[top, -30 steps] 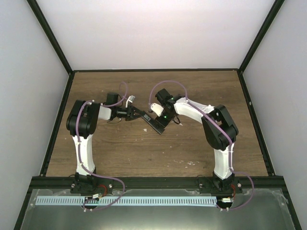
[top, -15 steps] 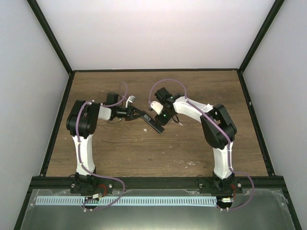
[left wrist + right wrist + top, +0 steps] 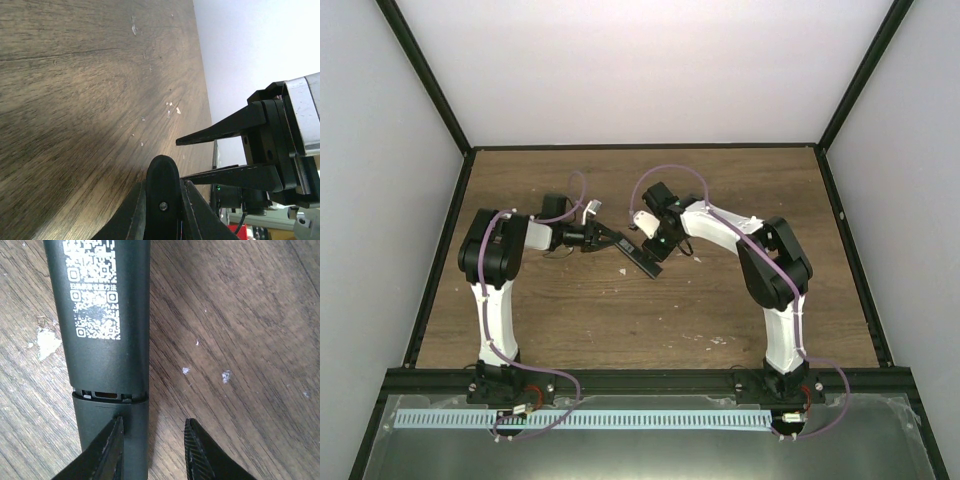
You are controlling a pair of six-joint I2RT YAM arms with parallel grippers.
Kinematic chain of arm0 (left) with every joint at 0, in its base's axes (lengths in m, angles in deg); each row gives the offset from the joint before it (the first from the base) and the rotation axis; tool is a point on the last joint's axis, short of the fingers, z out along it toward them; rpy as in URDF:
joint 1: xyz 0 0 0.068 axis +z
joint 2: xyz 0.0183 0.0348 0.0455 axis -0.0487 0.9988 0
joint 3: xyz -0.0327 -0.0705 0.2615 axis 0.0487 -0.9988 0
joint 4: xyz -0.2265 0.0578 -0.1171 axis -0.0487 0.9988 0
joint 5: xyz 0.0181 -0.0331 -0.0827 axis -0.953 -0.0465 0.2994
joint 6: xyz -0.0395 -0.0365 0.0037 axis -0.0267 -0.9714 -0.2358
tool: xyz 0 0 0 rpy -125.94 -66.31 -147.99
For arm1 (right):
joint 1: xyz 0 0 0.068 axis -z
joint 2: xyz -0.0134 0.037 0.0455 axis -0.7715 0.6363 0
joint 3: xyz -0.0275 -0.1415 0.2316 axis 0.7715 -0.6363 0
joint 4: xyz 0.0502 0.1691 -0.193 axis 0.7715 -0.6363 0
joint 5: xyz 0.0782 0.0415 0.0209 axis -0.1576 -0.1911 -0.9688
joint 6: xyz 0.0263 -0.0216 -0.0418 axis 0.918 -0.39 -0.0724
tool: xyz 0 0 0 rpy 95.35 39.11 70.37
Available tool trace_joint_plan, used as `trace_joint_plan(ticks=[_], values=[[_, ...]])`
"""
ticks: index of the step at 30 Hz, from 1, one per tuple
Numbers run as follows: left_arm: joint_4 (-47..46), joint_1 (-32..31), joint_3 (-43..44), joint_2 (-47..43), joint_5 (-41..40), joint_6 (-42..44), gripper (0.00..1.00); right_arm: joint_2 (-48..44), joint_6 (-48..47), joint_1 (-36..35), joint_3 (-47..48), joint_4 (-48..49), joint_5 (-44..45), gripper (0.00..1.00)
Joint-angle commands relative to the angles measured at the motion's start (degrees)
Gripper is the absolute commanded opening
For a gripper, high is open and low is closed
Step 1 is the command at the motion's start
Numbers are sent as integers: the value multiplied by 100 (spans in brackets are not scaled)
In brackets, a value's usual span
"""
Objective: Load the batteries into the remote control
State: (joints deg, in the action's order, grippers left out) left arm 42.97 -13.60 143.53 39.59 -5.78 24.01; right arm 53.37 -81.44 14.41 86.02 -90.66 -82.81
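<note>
The remote control [image 3: 645,260] lies slanted on the wooden table between both arms, back side up. In the right wrist view the remote control [image 3: 105,315] shows a white QR label and a narrow gap at the seam of its cover [image 3: 135,440]. My right gripper [image 3: 152,422] is open, with its left finger on the cover and its right finger over bare wood; it also shows in the top view [image 3: 653,245]. My left gripper [image 3: 616,238] meets the remote's upper-left end; in its wrist view [image 3: 163,182] it is closed around a black rounded end. The batteries are hidden.
The wooden table [image 3: 620,320] has black frame rails along its sides and white walls behind. In the left wrist view the right gripper [image 3: 181,160] points in from the right, fingers apart. Small white specks mark the wood.
My right gripper has shifted slightly up and to the left along the remote. The remote has hardly moved. The left arm has stayed still.
</note>
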Motion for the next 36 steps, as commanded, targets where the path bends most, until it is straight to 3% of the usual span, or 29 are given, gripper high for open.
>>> trace_joint_plan(ticks=[1, 25, 36], values=[[-55, -22, 28, 52, -266, 278, 0, 192, 78, 39, 159, 110, -17, 26], [-135, -75, 86, 128, -256, 169, 0, 548, 470, 47, 514, 234, -62, 19], [-96, -71, 108, 140, -258, 184, 0, -361, 772, 323, 223, 354, -551, 18]])
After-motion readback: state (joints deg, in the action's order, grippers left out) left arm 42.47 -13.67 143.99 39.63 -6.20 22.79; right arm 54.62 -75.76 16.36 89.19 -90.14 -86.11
